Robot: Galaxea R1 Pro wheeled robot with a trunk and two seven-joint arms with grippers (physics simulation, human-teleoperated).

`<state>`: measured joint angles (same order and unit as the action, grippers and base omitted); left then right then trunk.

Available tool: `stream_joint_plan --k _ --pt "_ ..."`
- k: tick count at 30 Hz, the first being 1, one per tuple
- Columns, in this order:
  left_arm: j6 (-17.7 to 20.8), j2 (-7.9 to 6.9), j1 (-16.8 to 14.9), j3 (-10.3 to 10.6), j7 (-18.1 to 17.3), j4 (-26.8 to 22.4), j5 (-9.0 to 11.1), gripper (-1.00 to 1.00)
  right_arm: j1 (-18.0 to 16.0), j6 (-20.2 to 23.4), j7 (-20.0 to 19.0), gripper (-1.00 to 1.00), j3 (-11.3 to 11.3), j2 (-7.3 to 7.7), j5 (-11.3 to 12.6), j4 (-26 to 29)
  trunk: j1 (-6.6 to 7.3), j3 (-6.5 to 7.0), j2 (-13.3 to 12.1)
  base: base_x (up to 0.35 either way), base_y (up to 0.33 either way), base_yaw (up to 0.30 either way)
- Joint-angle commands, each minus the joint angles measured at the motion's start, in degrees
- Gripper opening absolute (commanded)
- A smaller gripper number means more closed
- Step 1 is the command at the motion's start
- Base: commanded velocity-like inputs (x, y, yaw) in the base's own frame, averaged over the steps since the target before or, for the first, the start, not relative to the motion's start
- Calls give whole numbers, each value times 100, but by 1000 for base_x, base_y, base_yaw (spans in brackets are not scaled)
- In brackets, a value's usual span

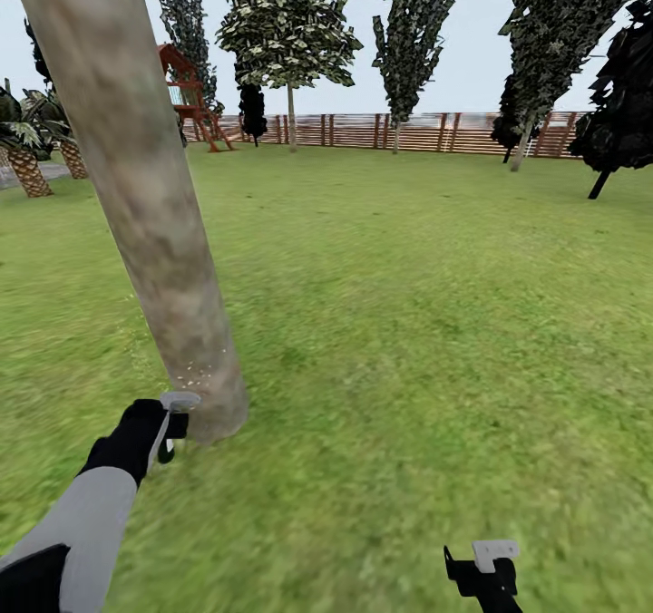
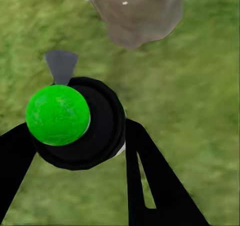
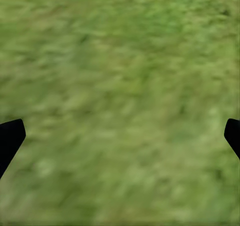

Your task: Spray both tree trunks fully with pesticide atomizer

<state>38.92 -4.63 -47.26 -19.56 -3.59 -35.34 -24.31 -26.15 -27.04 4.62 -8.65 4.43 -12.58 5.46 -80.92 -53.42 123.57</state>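
The left gripper [image 1: 166, 427] has its jaws closed around the small dark pesticide atomizer with a light-grey nozzle head [image 1: 178, 402], held just beside the base of the thick, mottled grey-brown tree trunk [image 1: 145, 196], where white specks dot the bark. From the left wrist, the bottle [image 2: 80, 123] shows a bright green round end. The right gripper [image 1: 490, 569] hangs over the green lawn [image 1: 408, 323], jaws wide apart.
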Motion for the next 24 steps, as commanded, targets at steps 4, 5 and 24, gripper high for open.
stream_joint_plan --k 4,5,24 --pt "234 -511 -79 7 -596 -18 7 -100 -4 -19 21 100 -40 4 -60 -9 1 -5 2 0 0 0" --pt "267 -496 -91 114 -692 -23 8 -100 -4 -18 21 100 -40 4 -60 -10 1 -5 2 0 0 0" --pt "1002 -977 -383 1034 -1212 -19 28 -100 -4 -16 21 100 -40 14 -60 -10 1 -5 2 26 25 0"
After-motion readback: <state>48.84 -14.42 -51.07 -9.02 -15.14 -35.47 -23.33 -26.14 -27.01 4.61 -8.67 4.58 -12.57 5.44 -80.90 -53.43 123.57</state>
